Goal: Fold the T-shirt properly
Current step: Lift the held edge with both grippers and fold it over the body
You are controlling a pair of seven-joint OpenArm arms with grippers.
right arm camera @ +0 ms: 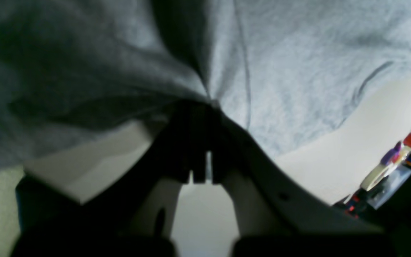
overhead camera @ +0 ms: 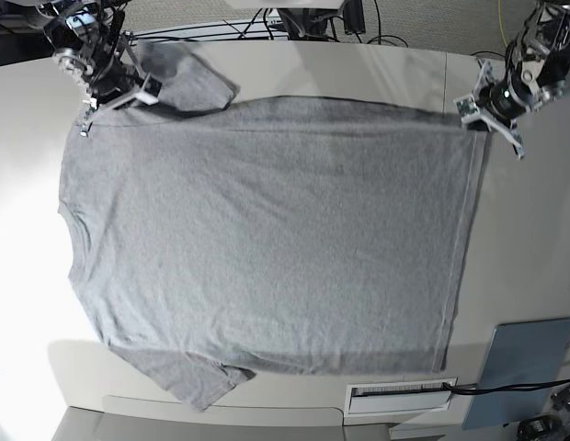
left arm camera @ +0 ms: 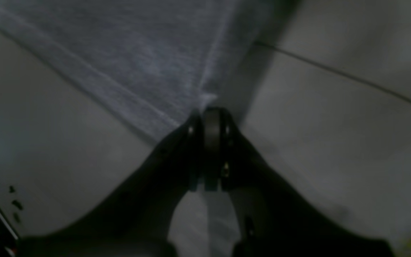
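Note:
The heather-grey T-shirt [overhead camera: 267,239] lies spread on the pale table [overhead camera: 529,230], plain side up, neck at the left and hem at the right. One sleeve lies at the front left; the other is bunched at the far left. My left gripper [overhead camera: 473,114] is shut on the far hem corner, and the left wrist view shows its jaws [left arm camera: 211,111] closed on the cloth's [left arm camera: 137,60] corner. My right gripper [overhead camera: 129,96] is shut on the cloth by the far shoulder. In the right wrist view it [right arm camera: 202,104] pinches gathered, lifted fabric [right arm camera: 291,71].
A blue-grey pad [overhead camera: 526,366] lies at the front right corner beside a white slotted plate [overhead camera: 400,397]. Cables [overhead camera: 359,23] run behind the table's far edge. Coloured clutter [right arm camera: 391,167] shows at the right of the right wrist view. A seam [left arm camera: 334,71] crosses the table.

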